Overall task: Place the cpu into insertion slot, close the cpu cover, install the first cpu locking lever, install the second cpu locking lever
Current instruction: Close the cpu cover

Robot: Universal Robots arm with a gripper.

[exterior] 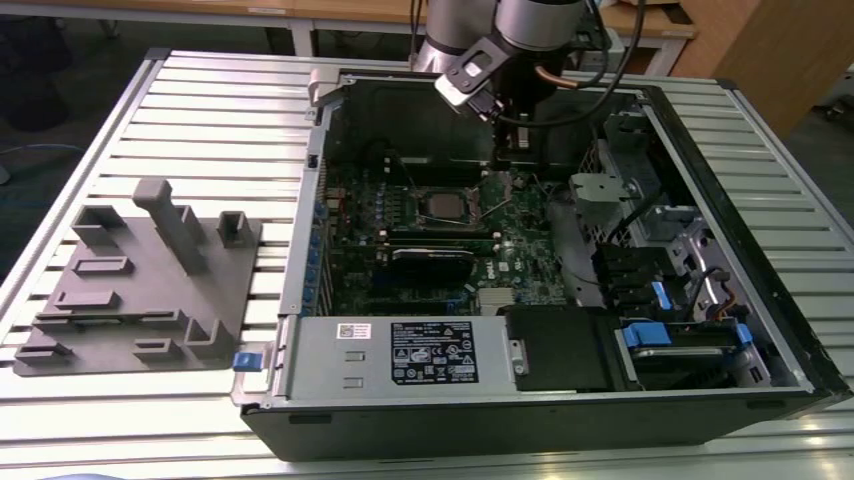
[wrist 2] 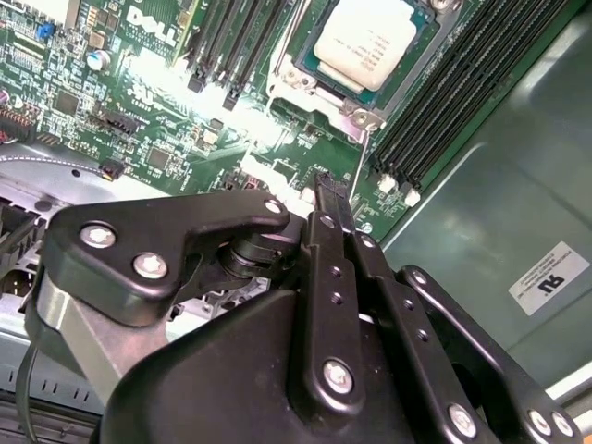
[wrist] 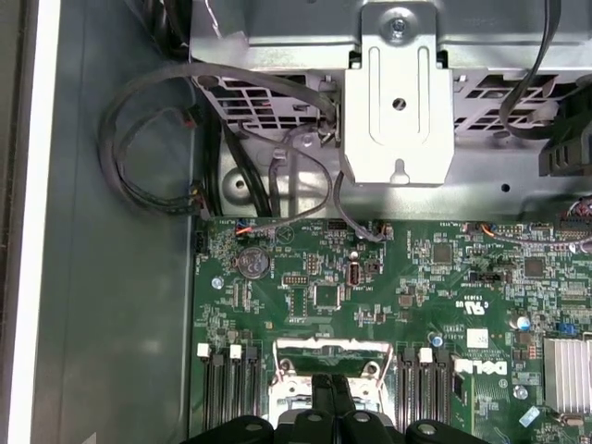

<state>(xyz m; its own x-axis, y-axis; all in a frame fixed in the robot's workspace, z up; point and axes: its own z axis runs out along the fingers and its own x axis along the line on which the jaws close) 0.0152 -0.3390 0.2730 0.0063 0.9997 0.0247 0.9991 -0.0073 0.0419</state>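
End effector (wrist 2: 329, 192): black jointed fingers drawn narrow, tips together, nothing visible between them; poised just beside the socket's edge, seemingly to work at the latching hardware
Cpu (wrist 2: 368, 42): flat square with a dull pale-silver lid; lies seated in the insertion slot (exterior: 415, 206), so placement looks done
Cpu cover (wrist 2: 310, 97): thin bright steel frame; appears folded flat around the chip, which shows through its window
Motherboard (wrist: 370, 296): glossy green, densely studded; lies flat in the opened case (exterior: 747, 140)
Tabletop (exterior: 214, 110): ribbed pale metal slats
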